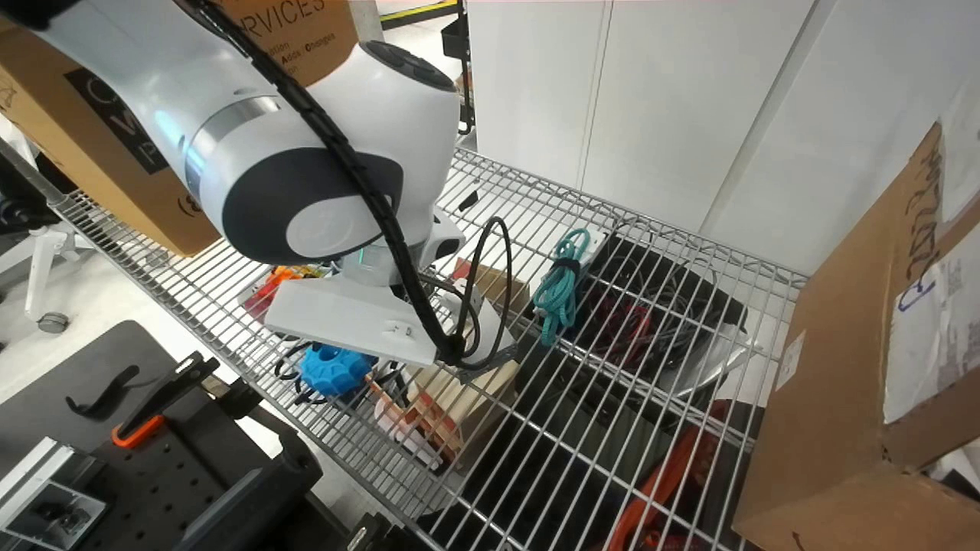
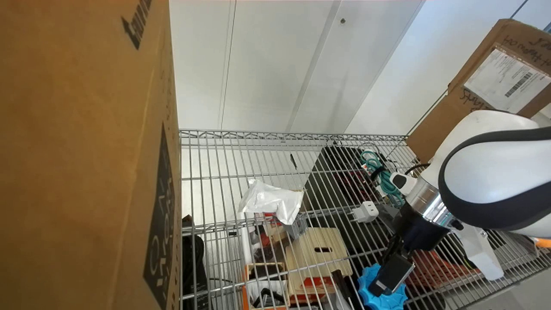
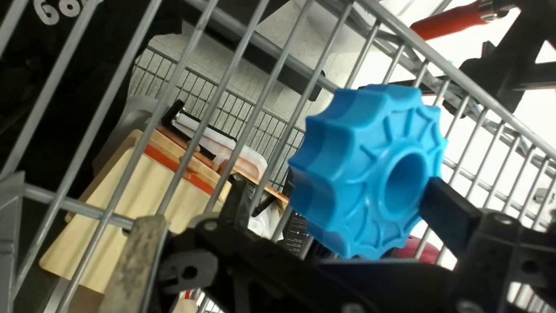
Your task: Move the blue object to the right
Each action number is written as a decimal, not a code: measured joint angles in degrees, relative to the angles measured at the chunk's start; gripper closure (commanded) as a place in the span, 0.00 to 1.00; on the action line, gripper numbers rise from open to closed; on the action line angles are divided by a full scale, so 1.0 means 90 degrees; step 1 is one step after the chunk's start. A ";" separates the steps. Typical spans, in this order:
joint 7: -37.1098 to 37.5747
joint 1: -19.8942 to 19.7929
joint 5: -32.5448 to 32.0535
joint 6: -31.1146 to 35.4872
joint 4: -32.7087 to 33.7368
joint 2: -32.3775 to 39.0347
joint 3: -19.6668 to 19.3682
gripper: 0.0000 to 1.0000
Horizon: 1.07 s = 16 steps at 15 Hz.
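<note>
nearest in the wrist view, the gripper (image 3: 338, 198) is standing with its fingers (image 3: 449, 213) parted, seemingly gripping nothing. just past it the blue object (image 3: 369, 174) is apparently resting on the wire shelf (image 3: 475, 92), one finger overlapping its hole's rim, contact unclear; closing off-centre is risking a twist or slip. during a sideways drag, scallops could be catching on wires. farther out, the shelf's edge is running near, inviting a fall after any slip.
</note>
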 measured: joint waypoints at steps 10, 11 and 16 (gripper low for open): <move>-0.0040 0.0054 -0.0145 -0.0592 0.0347 0.0046 0.0103 0.55; -0.0040 0.0055 -0.0148 -0.0592 0.0348 0.0042 0.0110 0.55; -0.0026 0.0070 -0.0151 -0.0801 0.0325 -0.0255 0.0151 0.55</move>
